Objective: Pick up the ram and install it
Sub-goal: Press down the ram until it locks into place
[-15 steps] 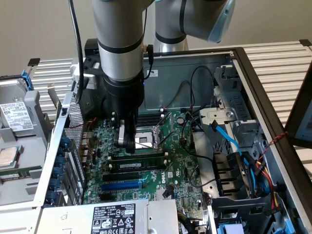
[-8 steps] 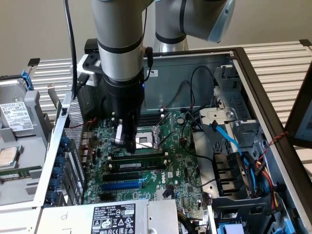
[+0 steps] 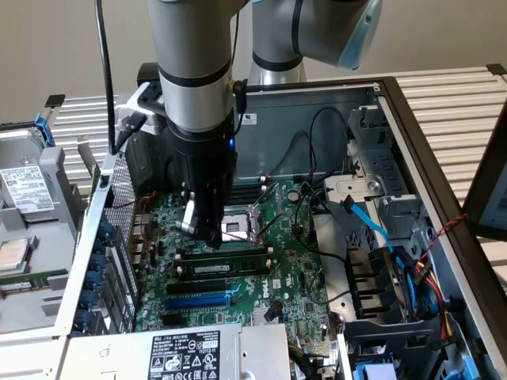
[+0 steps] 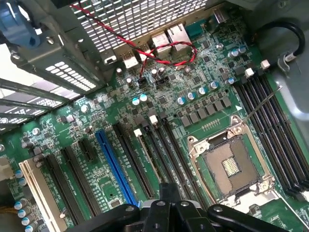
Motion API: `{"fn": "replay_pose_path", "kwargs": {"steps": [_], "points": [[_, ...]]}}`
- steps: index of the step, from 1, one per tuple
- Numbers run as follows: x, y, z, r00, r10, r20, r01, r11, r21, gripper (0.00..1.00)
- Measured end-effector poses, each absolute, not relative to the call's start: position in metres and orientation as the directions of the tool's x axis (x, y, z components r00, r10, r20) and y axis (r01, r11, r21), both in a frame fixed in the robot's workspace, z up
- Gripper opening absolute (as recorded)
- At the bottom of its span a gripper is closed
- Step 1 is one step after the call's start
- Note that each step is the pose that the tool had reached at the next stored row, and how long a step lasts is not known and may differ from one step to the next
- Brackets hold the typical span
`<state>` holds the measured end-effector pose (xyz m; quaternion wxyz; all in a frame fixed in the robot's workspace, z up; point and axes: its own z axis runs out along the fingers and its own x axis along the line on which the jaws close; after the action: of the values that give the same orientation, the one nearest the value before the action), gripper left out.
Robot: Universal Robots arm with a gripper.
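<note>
- Over the green motherboard, the tool hangs above the ram; I cannot tell its grip.
- Wrist view adds a square metal CPU socket and long blue slot.

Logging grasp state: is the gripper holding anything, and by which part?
Cannot tell. The gripper hangs just above the ram at the memory slots; no hold shows clearly.

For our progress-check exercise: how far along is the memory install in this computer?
Apparently done: the ram stands in one of the black slots near the empty processor socket. In hand: the gripper hangs just above them; whether it holds anything is unclear. Left: proof of full seating, which cannot be judged here.
</note>
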<state>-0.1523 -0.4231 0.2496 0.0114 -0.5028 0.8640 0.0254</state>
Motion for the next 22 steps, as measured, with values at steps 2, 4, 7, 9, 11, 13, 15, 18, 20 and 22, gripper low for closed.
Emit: {"fn": "replay_pose_path", "kwargs": {"steps": [2,4,7,9,11,13,15,18,20,22], "points": [[-0.1523,-0.4231,0.2496,-0.525,-0.850,-0.045,-0.851,0.524,0.032,0.11],[-0.1523,-0.4231,0.2496,-0.556,-0.830,-0.045,-0.831,0.555,0.032,0.11],[-0.1523,-0.4231,0.2496,-0.601,-0.798,-0.045,-0.799,0.600,0.032,0.11],[-0.1523,-0.4231,0.2496,-0.629,-0.776,-0.045,-0.777,0.628,0.032,0.11],[-0.1523,-0.4231,0.2496,-0.657,-0.752,-0.045,-0.754,0.656,0.032,0.11],[-0.1523,-0.4231,0.2496,-0.684,-0.728,-0.045,-0.729,0.683,0.032,0.11],[-0.1523,-0.4231,0.2496,-0.710,-0.702,-0.045,-0.704,0.710,0.032,0.11],[-0.1523,-0.4231,0.2496,-0.748,-0.663,-0.045,-0.664,0.747,0.032,0.11],[-0.1523,-0.4231,0.2496,-0.771,-0.635,-0.045,-0.636,0.771,0.032,0.11],[-0.1523,-0.4231,0.2496,-0.794,-0.607,-0.045,-0.608,0.793,0.032,0.11]]}}
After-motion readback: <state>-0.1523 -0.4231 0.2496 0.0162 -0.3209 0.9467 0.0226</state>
